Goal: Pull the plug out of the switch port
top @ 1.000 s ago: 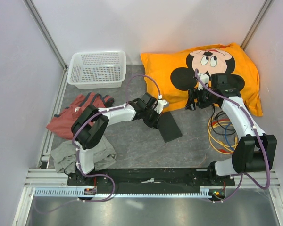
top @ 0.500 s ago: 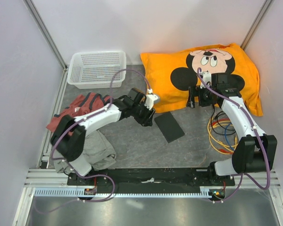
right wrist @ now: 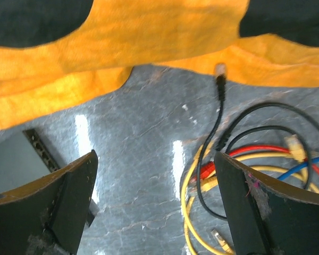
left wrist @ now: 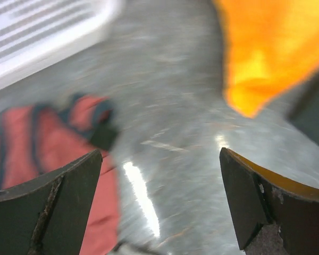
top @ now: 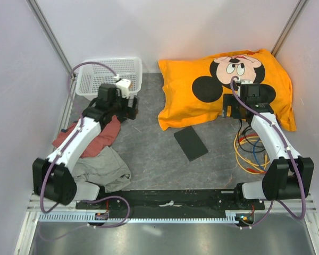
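Switch [top: 190,143]: flat on table [top: 149,154], centre; long axis far-left to near-right; no cable seen attached.
Plug [right wrist: 220,69]: loose, right of switch, at pillow [top: 181,79] edge.
Right gripper [right wrist: 155,155]: spread, empty, over plug; nearer arm.
Left gripper [left wrist: 160,153]: spread, empty, far left beside basket [top: 107,94].

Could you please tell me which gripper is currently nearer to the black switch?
Right. The right gripper hangs over the pillow's near edge, just beyond and right of the switch; the left gripper is farther off, by the white basket at far left.
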